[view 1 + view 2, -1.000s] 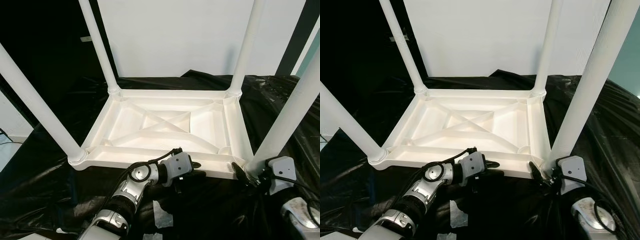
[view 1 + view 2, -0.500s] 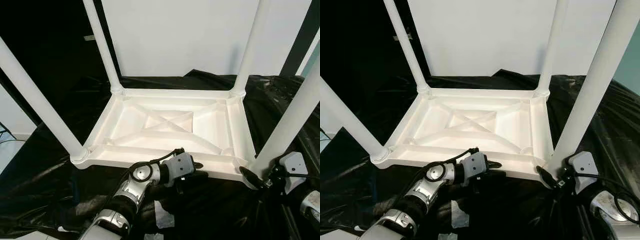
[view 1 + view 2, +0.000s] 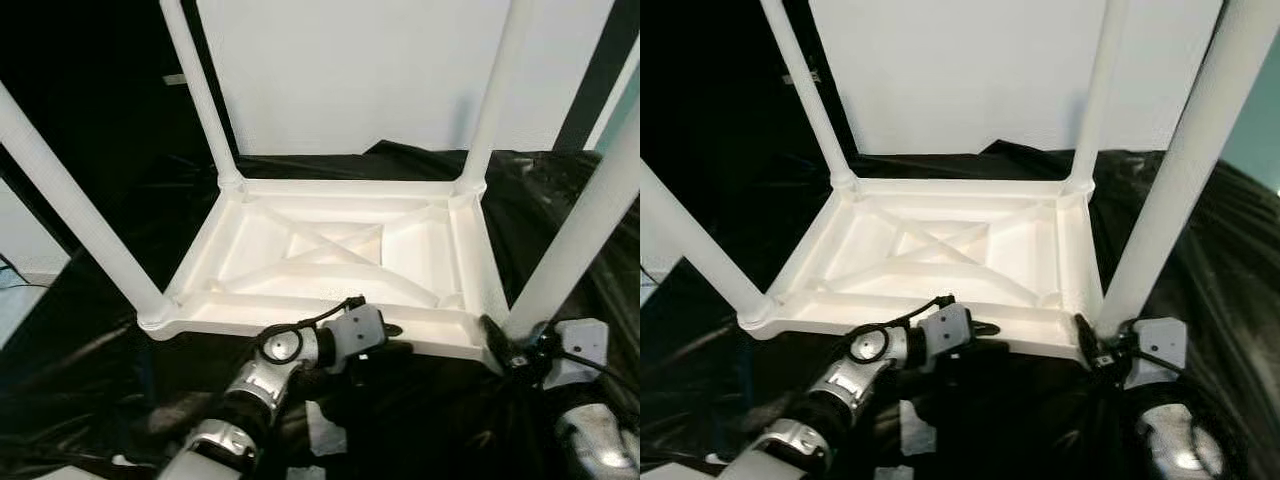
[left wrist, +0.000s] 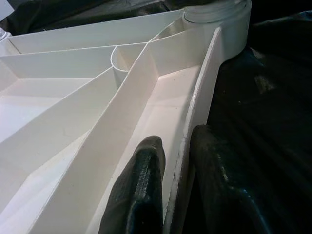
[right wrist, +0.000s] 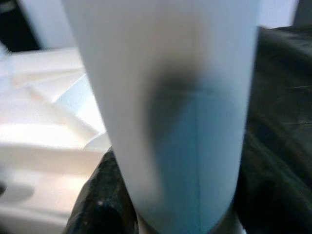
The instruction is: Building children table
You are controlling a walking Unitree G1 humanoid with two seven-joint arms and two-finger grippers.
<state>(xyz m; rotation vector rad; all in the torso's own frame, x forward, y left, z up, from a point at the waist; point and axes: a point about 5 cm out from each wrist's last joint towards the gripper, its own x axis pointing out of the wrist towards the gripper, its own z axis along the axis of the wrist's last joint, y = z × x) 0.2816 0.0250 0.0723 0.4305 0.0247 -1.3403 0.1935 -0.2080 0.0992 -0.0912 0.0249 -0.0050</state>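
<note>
Table rim between left end effector fingers.

No readable text, label, brand, number or sign appears anywhere: the upturned white plastic table, its round white legs and the crinkled black plastic sheet are all unmarked.
</note>
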